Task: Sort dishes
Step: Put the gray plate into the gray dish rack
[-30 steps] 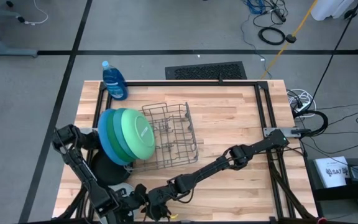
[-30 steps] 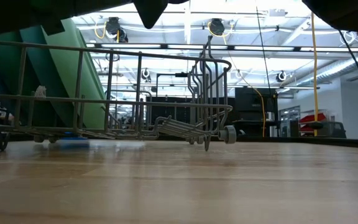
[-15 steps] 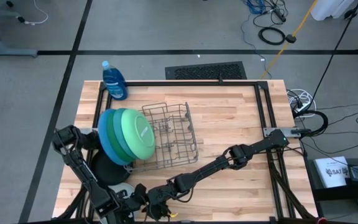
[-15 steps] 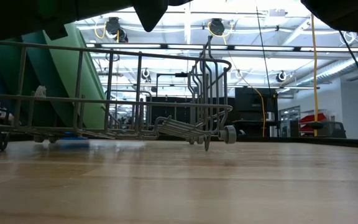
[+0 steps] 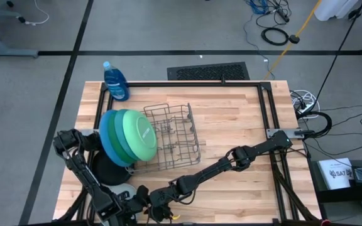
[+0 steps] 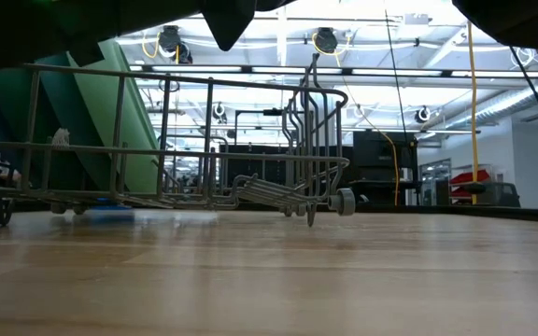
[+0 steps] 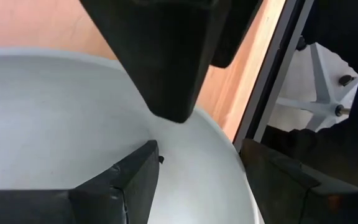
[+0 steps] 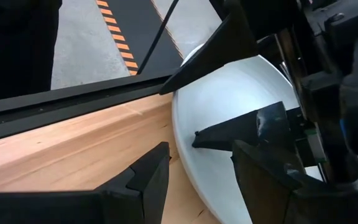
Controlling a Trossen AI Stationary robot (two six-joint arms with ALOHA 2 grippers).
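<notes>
Step in hand: by my reading, the pale blue-white plate [image 8: 229, 118] is being taken up at the near left corner of the table [image 5: 231, 119], both arms bent down over it.
Left gripper [image 7: 166, 134]: its two dark fingers stand apart, one above and one below the plate's rim, held part open around it but, as far as I can judge, not yet pinching it.
Right gripper [image 8: 197, 168]: fingers spread, just beside the same plate and empty; it looks to be steadying or waiting.
Already racked: the large blue plate [image 5: 107, 135], dark green plate [image 5: 118, 145] and light green plate [image 5: 138, 133] stand on edge at the left end of the grey wire rack [image 5: 175, 135], leaning one on the next.
Still loose: the black plate [image 5: 109, 171] lies flat on the table, near the rack's left end.
Not part of it: the blue soap bottle [image 5: 114, 81] at the far left corner.
Next move, I'd say: close on the rim, lift, tip the plate upright and slot it right of the light green one.
</notes>
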